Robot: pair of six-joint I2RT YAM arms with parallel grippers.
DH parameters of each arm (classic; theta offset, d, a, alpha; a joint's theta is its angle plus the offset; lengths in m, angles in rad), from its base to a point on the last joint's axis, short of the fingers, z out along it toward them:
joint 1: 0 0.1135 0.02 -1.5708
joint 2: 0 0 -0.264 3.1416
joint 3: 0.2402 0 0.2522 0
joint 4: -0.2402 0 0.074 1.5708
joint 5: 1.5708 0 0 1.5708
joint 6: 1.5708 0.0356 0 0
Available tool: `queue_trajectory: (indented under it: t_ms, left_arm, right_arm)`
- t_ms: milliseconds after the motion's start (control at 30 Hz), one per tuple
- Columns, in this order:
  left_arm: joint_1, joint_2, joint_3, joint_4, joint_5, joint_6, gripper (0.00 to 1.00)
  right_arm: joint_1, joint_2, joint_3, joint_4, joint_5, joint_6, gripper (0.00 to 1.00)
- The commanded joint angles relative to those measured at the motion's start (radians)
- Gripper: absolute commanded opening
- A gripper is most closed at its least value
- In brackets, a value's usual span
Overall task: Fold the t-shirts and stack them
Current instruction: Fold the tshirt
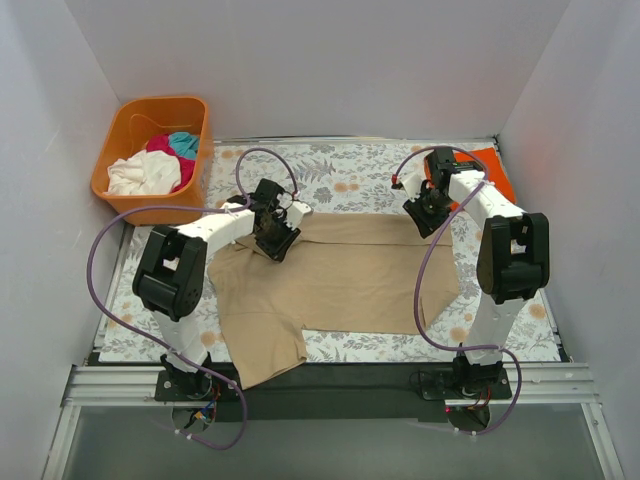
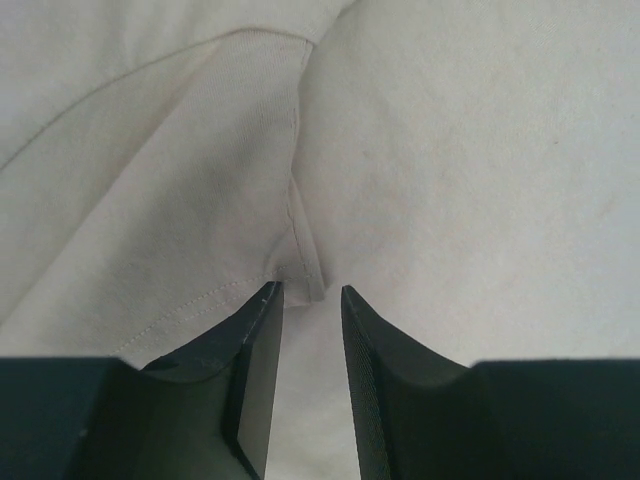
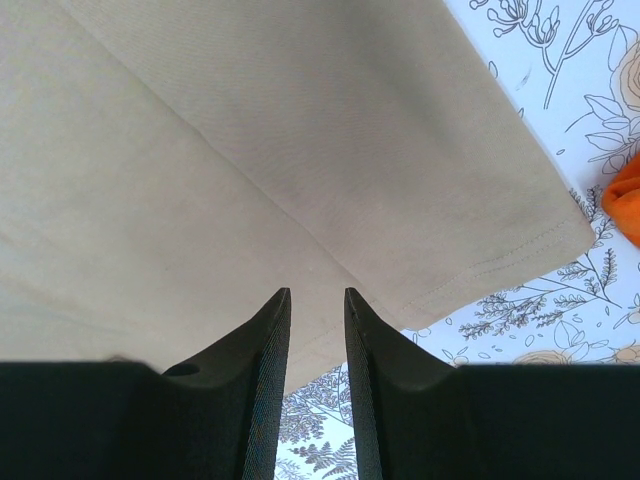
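Note:
A large tan-beige t-shirt (image 1: 340, 280) lies spread on the floral table cover, one sleeve hanging over the near edge. My left gripper (image 1: 275, 245) is low over its upper left part, jaws a little apart, tips at a stitched seam fold (image 2: 300, 250). In the left wrist view the gripper (image 2: 312, 290) has only cloth under it. My right gripper (image 1: 428, 218) is at the shirt's far right corner, jaws a little apart (image 3: 317, 292) over the hemmed edge (image 3: 480, 270). A bright orange t-shirt (image 1: 497, 172) lies at the far right and also shows in the right wrist view (image 3: 625, 200).
A rigid orange basket (image 1: 112, 140) stands at the far left and holds white (image 1: 140, 175), magenta (image 1: 160, 145) and teal (image 1: 184, 144) shirts. White walls close in on three sides. Purple cables loop off both arms.

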Motion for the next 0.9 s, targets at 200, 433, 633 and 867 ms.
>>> queue_trajectory:
  t_ms: [200, 433, 633, 867]
  left_arm:
    - [-0.007, 0.016, 0.038, 0.010, -0.032, -0.001, 0.28]
    - [-0.009, 0.019, 0.027, 0.003, -0.039, 0.007, 0.22]
    - [-0.020, -0.017, 0.093, -0.089, -0.006, -0.021, 0.00]
    - [-0.044, -0.020, 0.142, -0.197, 0.015, -0.062, 0.00]
  right_arm:
    - [-0.002, -0.014, -0.008, -0.010, 0.000, -0.007, 0.30]
    - [-0.004, -0.008, 0.005, -0.009, -0.001, -0.009, 0.30]
    - [-0.004, -0.008, 0.006, -0.012, -0.004, -0.009, 0.30]
    - [-0.004, 0.000, 0.011, -0.012, -0.012, -0.010, 0.30]
